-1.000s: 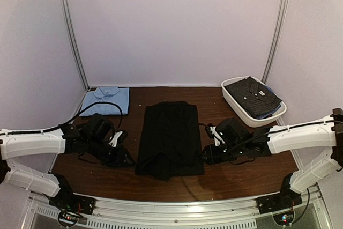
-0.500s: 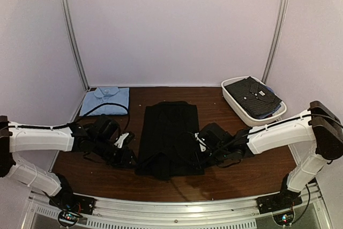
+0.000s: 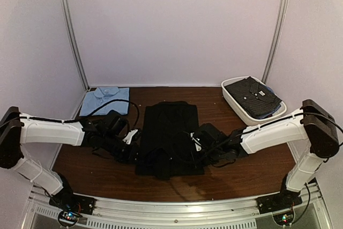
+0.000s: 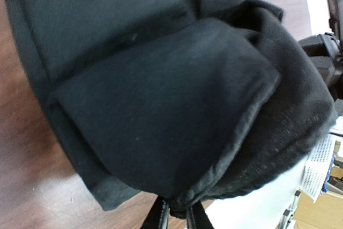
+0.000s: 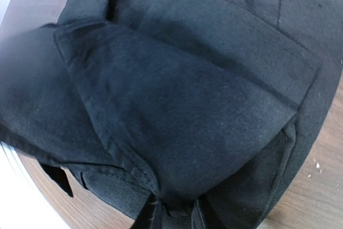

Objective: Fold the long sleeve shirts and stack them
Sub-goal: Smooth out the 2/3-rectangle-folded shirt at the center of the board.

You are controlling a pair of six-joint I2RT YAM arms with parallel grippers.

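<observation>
The plain black shirt (image 3: 170, 132) lies folded into a long strip in the middle of the brown table (image 3: 246, 178). My left gripper (image 3: 138, 153) is shut on its near left edge, and the wrist view shows the cloth (image 4: 161, 105) pinched between the fingers. My right gripper (image 3: 197, 156) is shut on its near right edge, with the cloth (image 5: 187, 105) bunched between the fingers. The near end is lifted a little. The light blue shirt (image 3: 105, 100) lies folded at the back left. A dark pale-dotted shirt (image 3: 252, 96) lies in the white tub (image 3: 241, 112).
The white oval tub stands at the back right by the wall. Metal poles (image 3: 72, 30) rise at the back corners. A metal rail (image 3: 177, 207) runs along the near table edge.
Both grippers have moved inward from beside the black shirt to its near corners and closed on the cloth. The near end has bunched up and lifted slightly.
</observation>
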